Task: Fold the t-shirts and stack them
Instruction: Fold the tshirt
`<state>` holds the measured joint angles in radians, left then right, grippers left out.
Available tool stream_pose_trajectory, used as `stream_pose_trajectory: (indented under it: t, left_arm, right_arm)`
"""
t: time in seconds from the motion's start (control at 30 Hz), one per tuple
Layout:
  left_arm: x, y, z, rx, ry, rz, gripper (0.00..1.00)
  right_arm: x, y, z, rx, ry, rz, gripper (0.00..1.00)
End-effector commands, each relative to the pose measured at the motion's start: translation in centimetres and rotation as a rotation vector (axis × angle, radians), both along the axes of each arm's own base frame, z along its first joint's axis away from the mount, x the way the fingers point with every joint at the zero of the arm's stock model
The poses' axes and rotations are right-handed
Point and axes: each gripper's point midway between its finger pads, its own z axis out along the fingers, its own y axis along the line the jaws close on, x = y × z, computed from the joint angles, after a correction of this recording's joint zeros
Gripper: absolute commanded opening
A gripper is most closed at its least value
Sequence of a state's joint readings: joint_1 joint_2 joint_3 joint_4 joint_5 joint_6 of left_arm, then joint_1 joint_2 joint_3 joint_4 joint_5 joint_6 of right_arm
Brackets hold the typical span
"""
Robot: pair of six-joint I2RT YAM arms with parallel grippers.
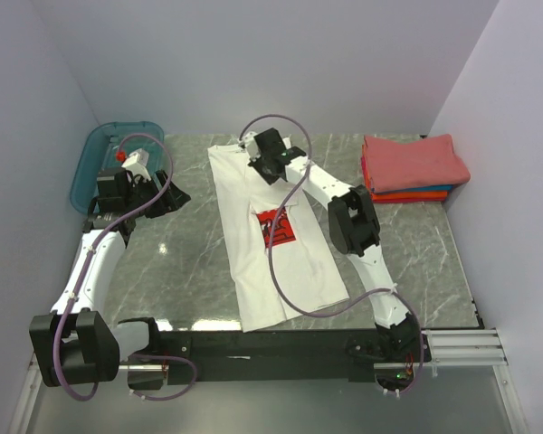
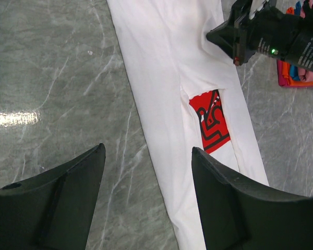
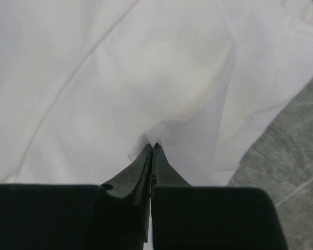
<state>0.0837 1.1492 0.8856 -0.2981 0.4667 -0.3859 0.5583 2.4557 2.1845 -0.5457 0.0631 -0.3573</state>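
White cloth fills the right wrist view. The right gripper (image 3: 152, 147) has its fingers pressed tight together on a small raised pucker of the white tee (image 1: 253, 271), at the tee's far end. The tee lies flat on the grey marble table (image 1: 181, 262). It is folded lengthwise into a long strip that runs from the far side towards the arm bases. Its red print (image 1: 278, 226) shows only in part, with a turned-in flap of white covering one side of it.

Left of the tee, level with its far half, the left gripper (image 2: 147, 150) hovers over bare marble. Its fingers are spread wide with nothing between them. How high it sits above the surface I cannot tell.

Right of the tee's far end, and well apart from it, four folded shirts are stacked. The coral-red tee (image 1: 414, 161) is on top, and only the edges of the orange tee (image 1: 403, 194), the blue tee (image 1: 437, 188) and a red tee show beneath it.

Left of the tee's far end, beyond the left gripper, is a teal bin (image 1: 90, 167).
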Motion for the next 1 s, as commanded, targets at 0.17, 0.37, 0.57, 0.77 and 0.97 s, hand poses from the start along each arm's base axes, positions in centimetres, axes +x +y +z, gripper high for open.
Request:
stream_pose_trajectory:
  t: [0.17, 0.37, 0.57, 0.77, 0.97]
  left_arm:
    - [0.3, 0.0, 1.3, 0.013, -0.05, -0.014, 0.73]
    - [0.3, 0.0, 1.3, 0.011, -0.05, -0.016, 0.73]
    - [0.4, 0.4, 1.7, 0.025, -0.061, 0.005, 0.73]
    - [-0.2, -1.2, 5.6, -0.015, -0.267, -0.068, 0.95]
    - [-1.0, -8.3, 1.8, -0.132, -0.096, -0.42, 0.99]
  right_arm:
    - [-1.3, 2.8, 0.9, -0.021, -0.018, 0.043, 0.24]
    - [-3.4, 3.4, 4.5, 0.042, -0.01, 0.096, 0.4]
    - [-7.6, 1.8, 10.5, 0.217, 0.055, 0.237, 0.48]
    - [-15.9, -4.9, 14.6, 0.337, 0.054, 0.591, 0.48]
    - [-28.2, -11.6, 10.6, 0.195, -0.154, 1.013, 0.64]
